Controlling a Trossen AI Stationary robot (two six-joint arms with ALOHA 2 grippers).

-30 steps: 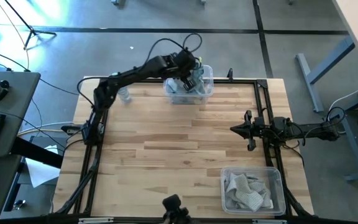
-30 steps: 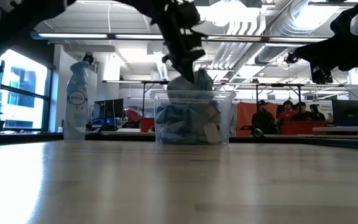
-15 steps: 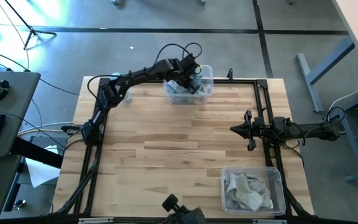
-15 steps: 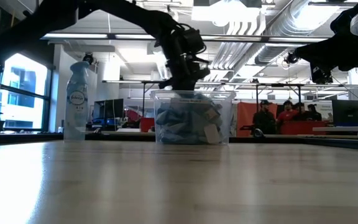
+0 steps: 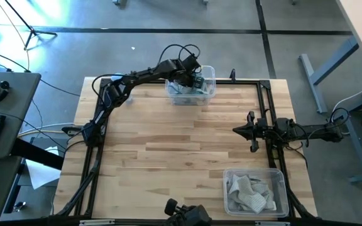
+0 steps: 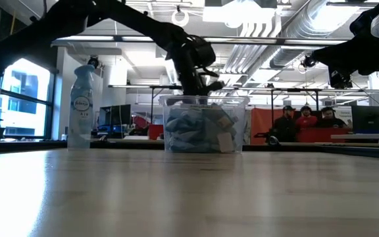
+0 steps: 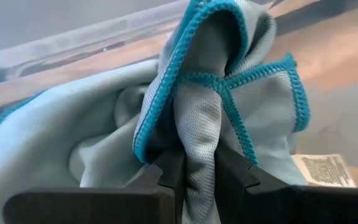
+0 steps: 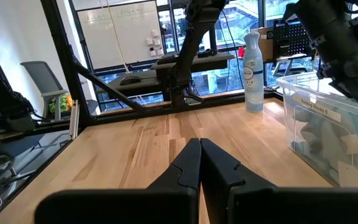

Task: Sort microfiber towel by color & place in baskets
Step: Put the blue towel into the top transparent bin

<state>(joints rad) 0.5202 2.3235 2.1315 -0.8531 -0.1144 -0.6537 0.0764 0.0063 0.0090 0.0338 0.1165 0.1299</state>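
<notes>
Left hand (image 7: 194,177) inside far basket (image 5: 207,75), pinching blue-edged towel (image 7: 216,106) fold between fingers. Right hand (image 8: 199,163) together, idle at table edge. Risk — towel snagging on fingers at release, dragged back out.

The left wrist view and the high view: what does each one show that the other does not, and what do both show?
Only the left wrist view shows the light blue towel pinched between the left gripper fingers, its teal stitched edge, and a printed label.

Only the high view shows the near basket of grey towels and the right gripper, shut, waiting over the table.

Both show the far basket.
</notes>
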